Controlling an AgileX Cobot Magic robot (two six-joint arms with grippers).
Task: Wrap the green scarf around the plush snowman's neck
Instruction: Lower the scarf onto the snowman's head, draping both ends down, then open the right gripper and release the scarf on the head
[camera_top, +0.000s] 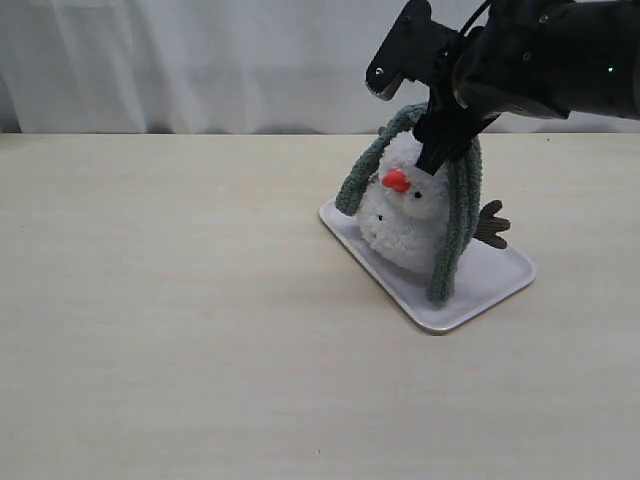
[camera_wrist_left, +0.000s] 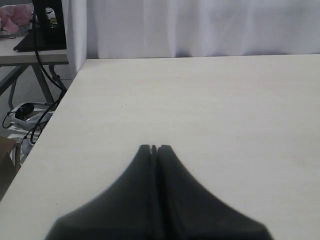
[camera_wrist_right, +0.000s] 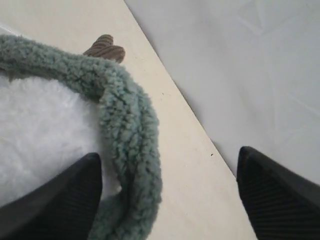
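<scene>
Over plush snowman (camera_top: 405, 215), green scarf (camera_top: 455, 240) draped

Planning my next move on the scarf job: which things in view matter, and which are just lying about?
Job: long fuzzy grey-green fabric scarf, draped over the fluffy white plush snowman; open right tool above them.
Lying about: flat white rectangular tray under the snowman; shut left tool over the pale wooden table; pink bundle off the table.
</scene>
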